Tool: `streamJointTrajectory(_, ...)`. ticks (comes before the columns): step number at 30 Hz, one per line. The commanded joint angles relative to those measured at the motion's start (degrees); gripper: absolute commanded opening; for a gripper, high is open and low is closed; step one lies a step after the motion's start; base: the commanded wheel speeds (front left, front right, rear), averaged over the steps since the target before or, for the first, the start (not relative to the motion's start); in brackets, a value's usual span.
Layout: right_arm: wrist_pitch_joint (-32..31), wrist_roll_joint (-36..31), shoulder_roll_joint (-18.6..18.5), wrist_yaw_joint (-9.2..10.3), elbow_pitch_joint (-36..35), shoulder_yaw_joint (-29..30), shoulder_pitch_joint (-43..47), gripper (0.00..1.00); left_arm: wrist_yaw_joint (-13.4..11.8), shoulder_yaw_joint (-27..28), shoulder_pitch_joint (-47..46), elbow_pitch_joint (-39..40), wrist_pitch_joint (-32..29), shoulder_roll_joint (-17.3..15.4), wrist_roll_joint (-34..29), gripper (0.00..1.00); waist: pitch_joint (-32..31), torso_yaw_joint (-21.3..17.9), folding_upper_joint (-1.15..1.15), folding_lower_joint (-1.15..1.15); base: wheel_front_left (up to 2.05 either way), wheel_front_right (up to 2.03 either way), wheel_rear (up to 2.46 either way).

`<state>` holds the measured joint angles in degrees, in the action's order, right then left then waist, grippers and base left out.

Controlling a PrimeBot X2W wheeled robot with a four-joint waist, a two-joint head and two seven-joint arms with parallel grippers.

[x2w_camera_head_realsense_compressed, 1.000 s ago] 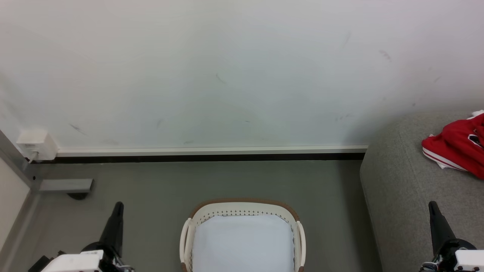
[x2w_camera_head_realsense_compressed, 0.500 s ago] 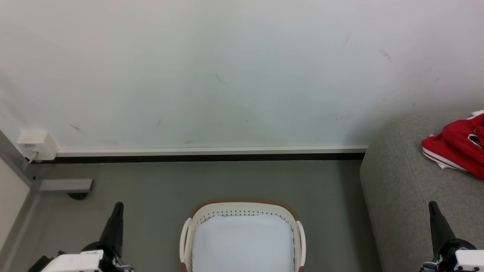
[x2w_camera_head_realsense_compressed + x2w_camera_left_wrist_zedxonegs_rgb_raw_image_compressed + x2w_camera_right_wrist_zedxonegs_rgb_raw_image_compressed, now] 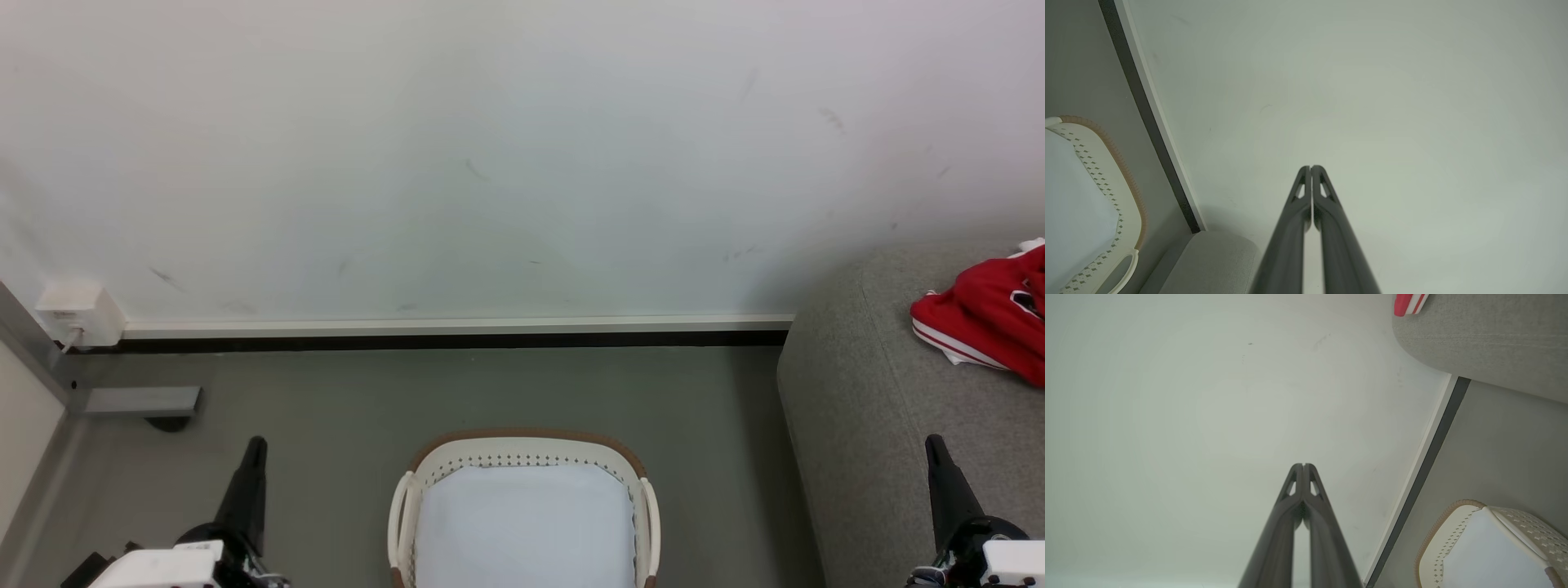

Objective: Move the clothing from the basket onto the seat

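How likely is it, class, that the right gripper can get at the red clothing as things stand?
Probably yes: the right gripper, shut, sits by the seat, and only bare upholstery lies between it and the clothing. It would need to open first.

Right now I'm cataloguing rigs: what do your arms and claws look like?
The left claw and right claw each have two long dark tapering fingers with slot cutouts near the tips. Behind each sits a white boxy wrist housing.
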<state>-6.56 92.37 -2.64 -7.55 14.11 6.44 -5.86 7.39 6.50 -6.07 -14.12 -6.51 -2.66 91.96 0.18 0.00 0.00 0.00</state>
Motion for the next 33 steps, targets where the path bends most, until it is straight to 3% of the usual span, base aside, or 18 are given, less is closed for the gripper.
streamJointTrajectory(1, -0.14, 0.11, -0.44, 0.12, -0.27, 0.23, -0.68, 0.00, 0.26, 0.11, -0.41, 0.17, -0.25, -0.40, 0.83, 0.00, 0.00, 0.00, 0.00, 0.00, 0.00, 0.00, 0.00)
streamJointTrajectory(33, -0.15, 0.11, -0.44, 0.12, -0.27, 0.22, -0.69, 0.00, 0.26, 0.11, -0.40, 0.18, -0.25, -0.41, 0.84, 0.00, 0.00, 0.00, 0.00, 0.00, 0.00, 0.00, 0.00)
